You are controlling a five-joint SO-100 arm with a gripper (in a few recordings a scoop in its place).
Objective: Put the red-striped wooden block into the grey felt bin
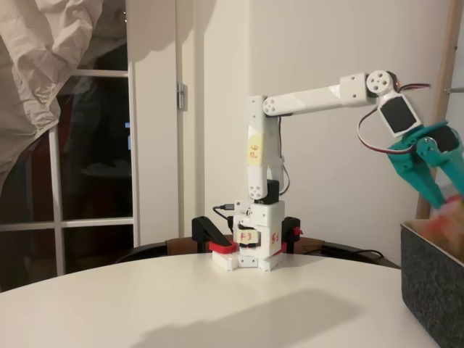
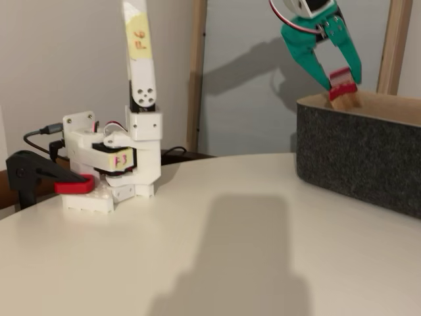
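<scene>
Red-striped wooden block [image 2: 343,83] sits pinched between the hand's [image 2: 341,84] fingertips.

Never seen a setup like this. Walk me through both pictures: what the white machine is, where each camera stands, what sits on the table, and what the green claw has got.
The white machine is a small robot arm clamped to a round white table. Its teal gripper has two jaws.

Both cameras stand still near table height. One looks at the arm from the front, with a dark window behind it. The other looks from the side, across the table from the bin.

On the table stands the grey felt bin, dark outside, tan inside.

The jaws are closed on the red-striped wooden block, a small block held over the bin's open top, about level with its rim. It is blurred in the front picture.
</scene>
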